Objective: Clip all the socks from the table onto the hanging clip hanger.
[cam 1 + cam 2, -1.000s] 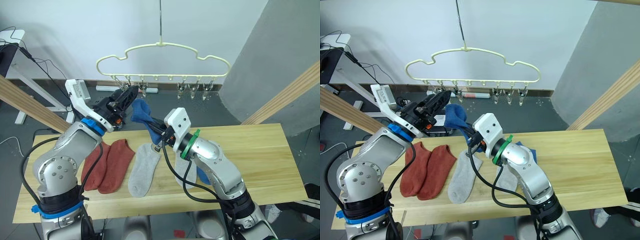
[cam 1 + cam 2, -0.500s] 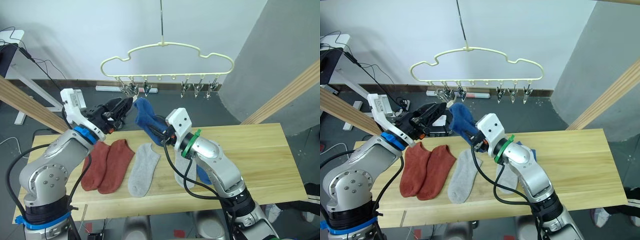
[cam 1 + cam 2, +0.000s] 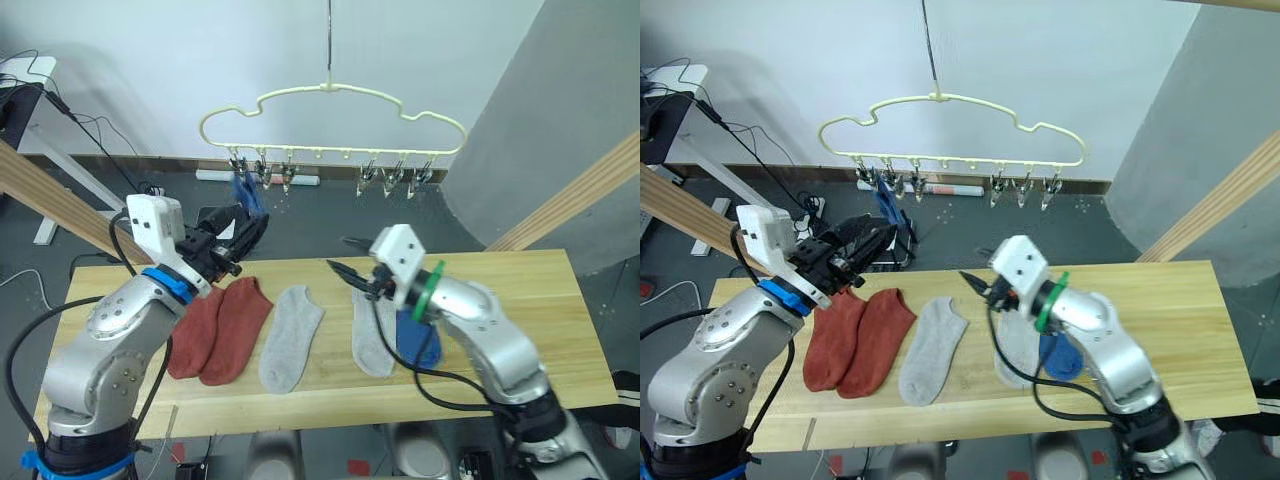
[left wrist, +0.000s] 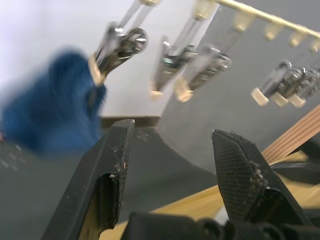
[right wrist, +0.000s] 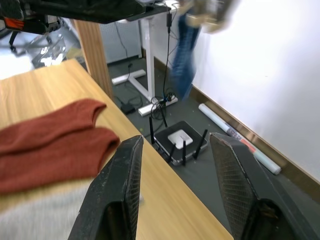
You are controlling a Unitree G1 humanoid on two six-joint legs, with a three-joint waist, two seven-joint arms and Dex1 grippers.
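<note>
Head view: we judge the socks light, limp knit, best pinched at the cuff. One blue sock (image 3: 247,192) hangs from the leftmost clip of the cream clip hanger (image 3: 333,93). On the pale plank desk (image 3: 520,290) lie two rust-red socks (image 3: 215,325), two grey socks (image 3: 291,335) and another blue one (image 3: 418,340).

Left wrist: left claw (image 4: 172,167) apart, empty (below the clips).

Right wrist: right claw (image 5: 172,172) apart, empty, over the desk.
</note>
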